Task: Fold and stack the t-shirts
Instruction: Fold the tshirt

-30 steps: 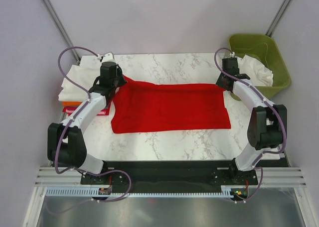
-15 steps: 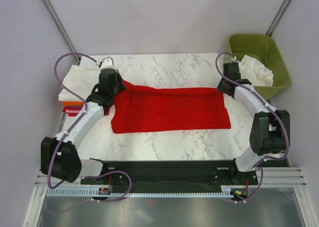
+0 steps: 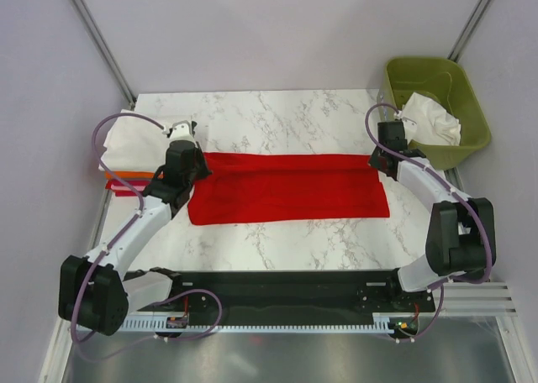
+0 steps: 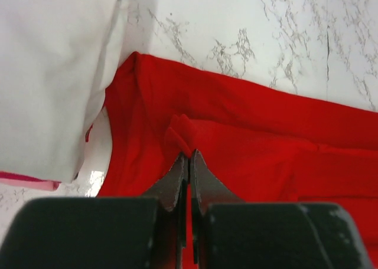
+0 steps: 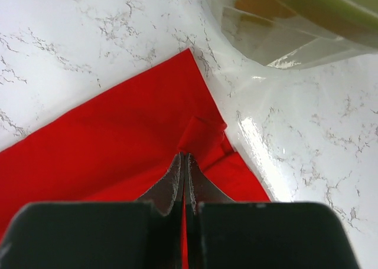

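Holds shirt (image 3: 286, 194) by its far corners with left end effector (image 4: 189, 158) and right end effector (image 5: 184, 157), both clenched on cloth, likely to fold far edge nearward. Lies on desk (image 3: 286, 118), beside bin (image 3: 437, 106).

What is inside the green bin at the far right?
A crumpled white garment lies in the green bin. Whatever is beneath that cloth is covered, so more shirts cannot be ruled out.
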Action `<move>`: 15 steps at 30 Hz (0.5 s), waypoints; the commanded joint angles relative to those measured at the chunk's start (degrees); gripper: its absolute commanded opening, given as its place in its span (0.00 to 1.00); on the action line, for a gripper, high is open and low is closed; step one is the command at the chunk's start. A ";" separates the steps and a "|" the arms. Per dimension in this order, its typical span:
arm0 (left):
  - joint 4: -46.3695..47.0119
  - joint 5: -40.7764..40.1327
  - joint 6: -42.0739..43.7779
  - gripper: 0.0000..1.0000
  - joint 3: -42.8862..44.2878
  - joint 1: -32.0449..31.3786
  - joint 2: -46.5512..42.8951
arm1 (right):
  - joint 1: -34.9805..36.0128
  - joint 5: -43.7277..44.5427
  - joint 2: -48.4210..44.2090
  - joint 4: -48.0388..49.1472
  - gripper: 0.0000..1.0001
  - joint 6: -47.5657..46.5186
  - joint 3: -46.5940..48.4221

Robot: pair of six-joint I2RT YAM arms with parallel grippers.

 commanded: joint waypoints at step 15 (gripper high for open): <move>0.50 3.00 -8.10 0.02 -14.83 -3.68 -11.05 | -0.03 6.47 -11.75 11.20 0.09 8.67 -18.22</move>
